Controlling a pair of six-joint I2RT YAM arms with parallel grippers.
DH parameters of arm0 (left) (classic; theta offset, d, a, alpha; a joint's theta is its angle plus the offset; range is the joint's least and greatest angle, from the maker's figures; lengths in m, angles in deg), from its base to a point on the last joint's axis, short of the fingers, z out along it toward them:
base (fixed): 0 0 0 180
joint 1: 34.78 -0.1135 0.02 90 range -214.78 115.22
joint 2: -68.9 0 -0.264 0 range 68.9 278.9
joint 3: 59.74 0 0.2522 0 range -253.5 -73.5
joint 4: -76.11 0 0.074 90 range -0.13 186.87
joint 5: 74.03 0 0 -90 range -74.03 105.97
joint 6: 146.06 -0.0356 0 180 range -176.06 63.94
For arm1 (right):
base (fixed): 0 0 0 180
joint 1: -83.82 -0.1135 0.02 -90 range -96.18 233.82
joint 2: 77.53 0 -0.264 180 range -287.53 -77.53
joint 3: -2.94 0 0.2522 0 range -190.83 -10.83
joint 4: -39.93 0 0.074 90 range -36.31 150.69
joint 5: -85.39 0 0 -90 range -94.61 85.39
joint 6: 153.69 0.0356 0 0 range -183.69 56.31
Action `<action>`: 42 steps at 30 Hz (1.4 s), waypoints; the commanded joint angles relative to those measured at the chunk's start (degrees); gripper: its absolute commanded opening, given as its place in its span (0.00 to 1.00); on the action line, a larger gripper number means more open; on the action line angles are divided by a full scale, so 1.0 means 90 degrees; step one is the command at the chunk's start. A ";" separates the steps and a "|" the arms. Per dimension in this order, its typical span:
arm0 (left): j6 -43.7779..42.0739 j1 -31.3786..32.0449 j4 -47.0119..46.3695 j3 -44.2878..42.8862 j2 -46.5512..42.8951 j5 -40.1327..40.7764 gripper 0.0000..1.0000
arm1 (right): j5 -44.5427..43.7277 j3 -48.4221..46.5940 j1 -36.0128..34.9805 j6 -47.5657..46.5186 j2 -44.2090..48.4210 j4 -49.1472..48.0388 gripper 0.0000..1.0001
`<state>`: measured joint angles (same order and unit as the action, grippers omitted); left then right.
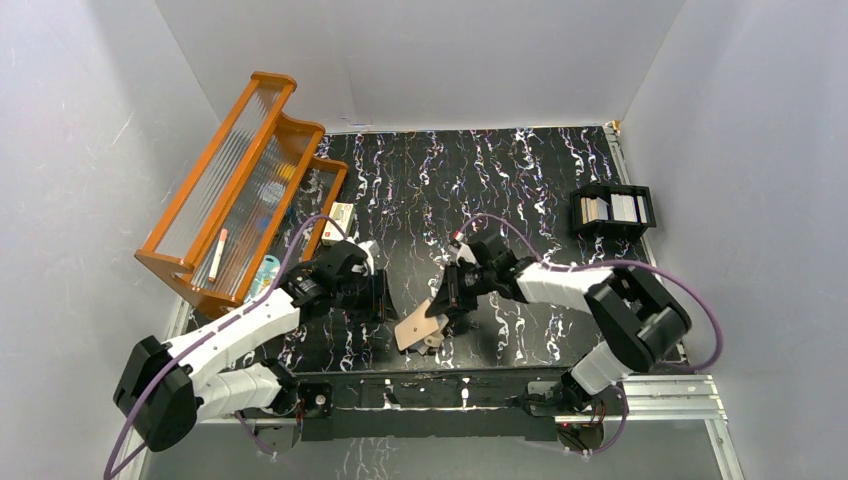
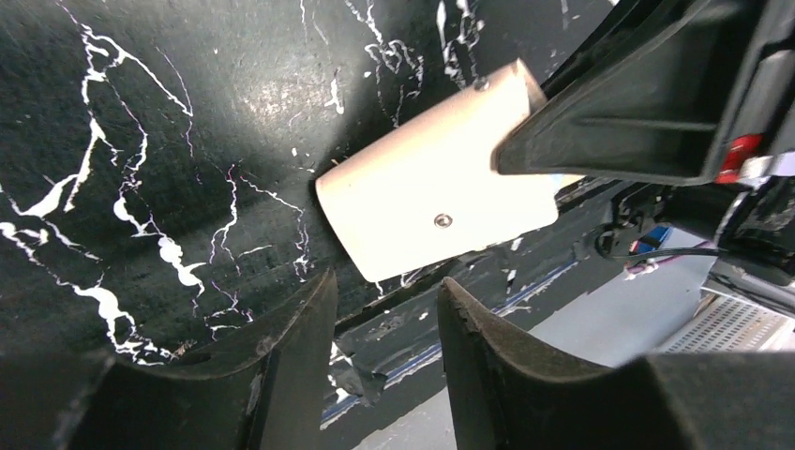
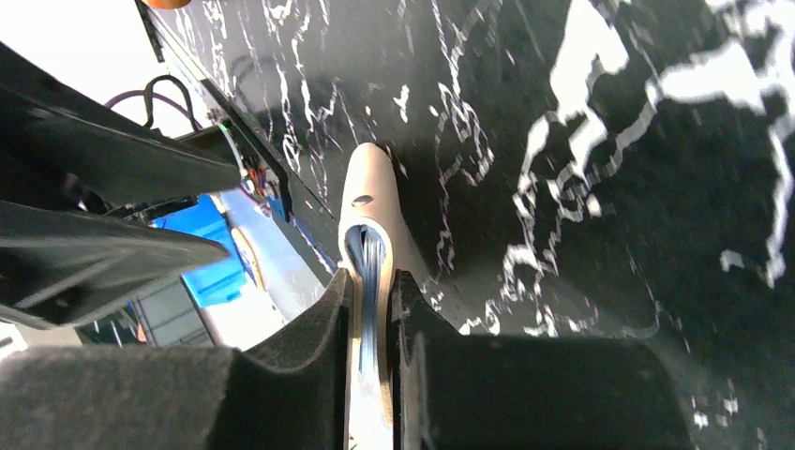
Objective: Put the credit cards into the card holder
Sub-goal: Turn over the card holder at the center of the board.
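The right end effector is clenched on the card holder. The left end effector hangs just beside the card holder, released and empty. I think it must take hold of the card holder's free end next. The credit cards are tucked into the card holder.

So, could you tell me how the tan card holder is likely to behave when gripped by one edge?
Probably light: the right claw alone holds the card holder tilted by one end. Likely somewhat flexible: its free end curves.
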<state>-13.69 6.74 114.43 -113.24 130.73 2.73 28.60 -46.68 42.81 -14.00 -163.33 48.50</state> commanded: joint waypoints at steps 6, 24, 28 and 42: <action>-0.0202 0.0135 -0.1133 0.0452 0.0799 -0.0409 0.37 | 0.0119 -0.1893 0.0169 -0.1630 -0.1611 0.1417 0.32; 0.0112 0.0182 -0.1828 0.0312 0.1444 0.0158 0.28 | -0.2866 -0.1877 0.0163 -0.0171 0.0746 0.2631 0.61; 0.0072 0.0181 -0.1370 0.0200 0.1297 0.0736 0.32 | -0.3194 -0.1238 -0.0319 0.0587 0.1273 0.2121 0.59; -0.0183 0.0183 -0.1400 0.0085 0.1593 0.0781 0.37 | -0.4532 -0.0957 -0.1604 0.1854 0.0601 0.1720 0.63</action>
<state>-13.80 8.20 100.84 -110.64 145.11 8.77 -8.51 -55.03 28.54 0.69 -156.79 66.86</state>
